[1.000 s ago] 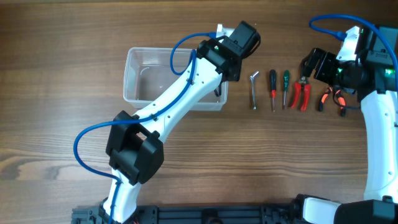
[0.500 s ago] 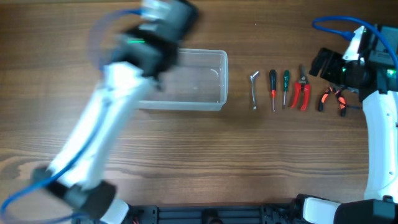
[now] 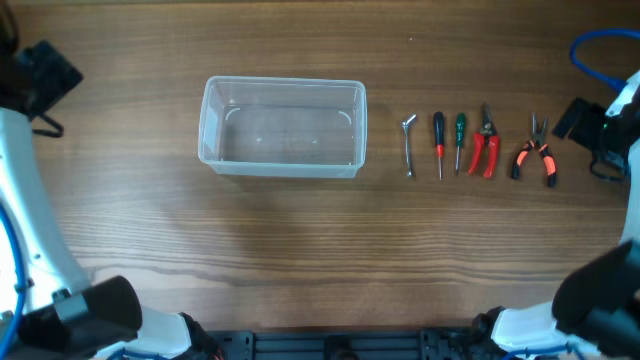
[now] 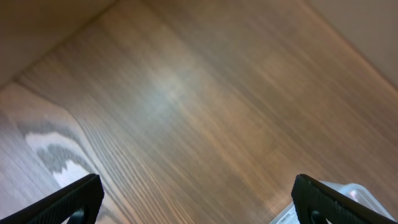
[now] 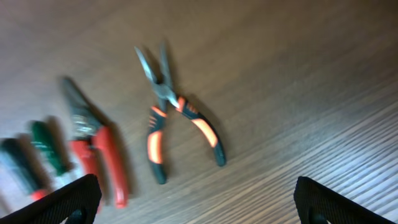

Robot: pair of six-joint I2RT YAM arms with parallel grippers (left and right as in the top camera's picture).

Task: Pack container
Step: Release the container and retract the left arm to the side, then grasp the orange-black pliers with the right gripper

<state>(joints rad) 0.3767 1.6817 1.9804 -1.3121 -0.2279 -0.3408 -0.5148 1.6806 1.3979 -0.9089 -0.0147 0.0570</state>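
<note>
The container [image 3: 282,140], a clear rectangular bin, sits left of centre on the table with nothing in it. One of its corners shows at the lower right of the left wrist view [image 4: 281,216]. My left gripper [image 3: 52,80] is far to the container's left, near the table's edge. It stands open [image 4: 199,202] over bare wood. My right gripper [image 3: 574,120] hovers right of the tool row, open [image 5: 199,205] and holding nothing. The orange-and-black pliers [image 5: 180,134] lie just ahead of it.
A row of hand tools lies right of the container: a bent metal key [image 3: 408,145], a red-and-black screwdriver [image 3: 438,145], a green screwdriver [image 3: 459,143], red pruners [image 3: 485,142] and the pliers [image 3: 535,150]. Both arms' bases stand at the near edge.
My left arm has swung from the container's far right corner out to the far left, and its gripper has opened. My right arm has drawn back to the right, off the tools.
</note>
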